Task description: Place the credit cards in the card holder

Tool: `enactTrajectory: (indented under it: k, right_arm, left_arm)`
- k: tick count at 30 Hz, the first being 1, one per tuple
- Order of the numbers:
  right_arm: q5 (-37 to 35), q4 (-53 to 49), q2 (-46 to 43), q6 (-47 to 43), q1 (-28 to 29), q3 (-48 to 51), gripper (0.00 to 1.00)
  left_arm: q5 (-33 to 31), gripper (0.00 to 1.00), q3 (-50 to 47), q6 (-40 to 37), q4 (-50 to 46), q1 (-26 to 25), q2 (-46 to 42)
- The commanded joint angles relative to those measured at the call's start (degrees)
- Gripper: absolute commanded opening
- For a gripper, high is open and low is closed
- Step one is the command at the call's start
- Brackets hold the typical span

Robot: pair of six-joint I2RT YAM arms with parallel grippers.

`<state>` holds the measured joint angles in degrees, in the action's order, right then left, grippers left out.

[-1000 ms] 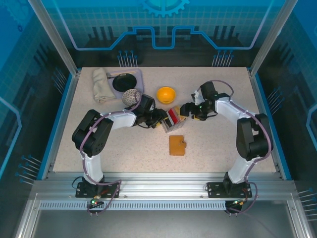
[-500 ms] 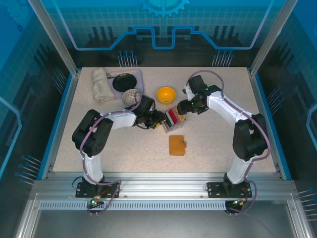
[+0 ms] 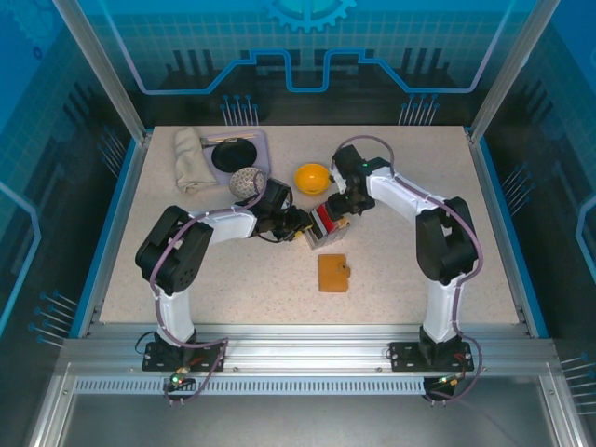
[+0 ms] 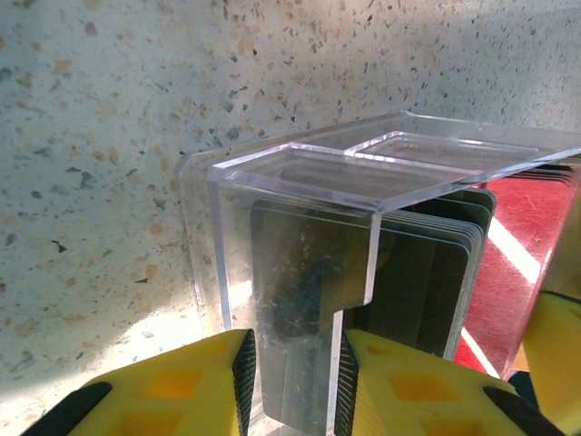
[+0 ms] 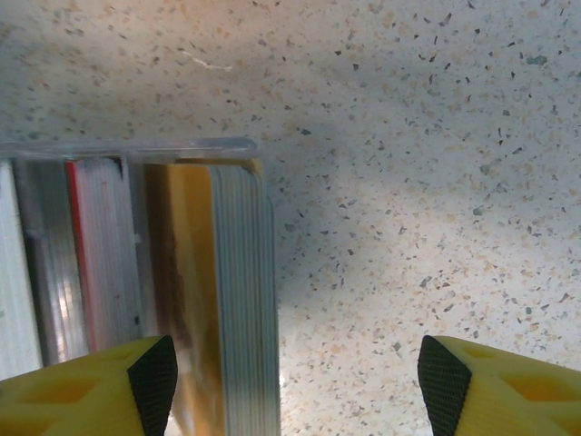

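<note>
Status: credit cards [image 3: 324, 220] (thin plastic rectangles, red, yellow, dark and pale) stand on edge in the clear acrylic slotted stand [image 3: 322, 235], mid-table. None are in the tan-orange leather card holder [image 3: 332, 273], which lies closed and flat on the speckled beige table [image 3: 419, 270], apart from the stand on the side nearer the arm bases.

Left gripper [image 3: 303, 226] is at the stand's left end. In the wrist view the left gripper [image 4: 292, 386] has its black pads [image 4: 247, 377] pressed to both faces of the stand's [image 4: 300, 173] clear end wall, so it is pinching the stand. Dark cards [image 4: 436, 272] sit right behind that wall, red ones [image 4: 522, 263] further back.

Right gripper [image 3: 340, 209] is over the stand's far right end. In its wrist view the right gripper [image 5: 300, 386] has its jaws spread wide and grips nothing. The yellow and pale card stack [image 5: 227, 291] sits between the fingers [image 5: 150, 372], close to the one on the picture's left, with bare table under the rest of the gap.

Round orange bowl [image 3: 312, 177] sits just behind the stand.
</note>
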<state>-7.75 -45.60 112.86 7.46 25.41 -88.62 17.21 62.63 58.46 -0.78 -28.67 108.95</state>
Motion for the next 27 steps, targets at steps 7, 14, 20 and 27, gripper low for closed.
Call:
enactTrajectory:
  k: [7, 14, 20, 27]
  right_arm:
    - [-9.11, -3.05, -0.23, -2.26, 2.10, -2.78, 0.71]
    - [-9.74, -3.00, -1.84, -3.12, 2.87, -2.54, 0.65]
    - [-10.27, -3.09, -2.29, -3.68, 3.90, -2.64, 0.60]
    - [-11.74, -3.50, -2.36, -3.96, 4.65, -3.47, 0.59]
  left_arm:
    - [-0.86, 0.33, -0.84, 0.08, -1.87, -0.51, 1.18]
    - [-0.61, 0.33, -0.76, 0.17, -1.65, -0.50, 1.53]
    - [-0.69, 0.33, -1.00, 0.34, -1.62, -0.50, 1.42]
    - [-0.66, 0.33, -0.83, 0.28, -1.61, -0.48, 1.36]
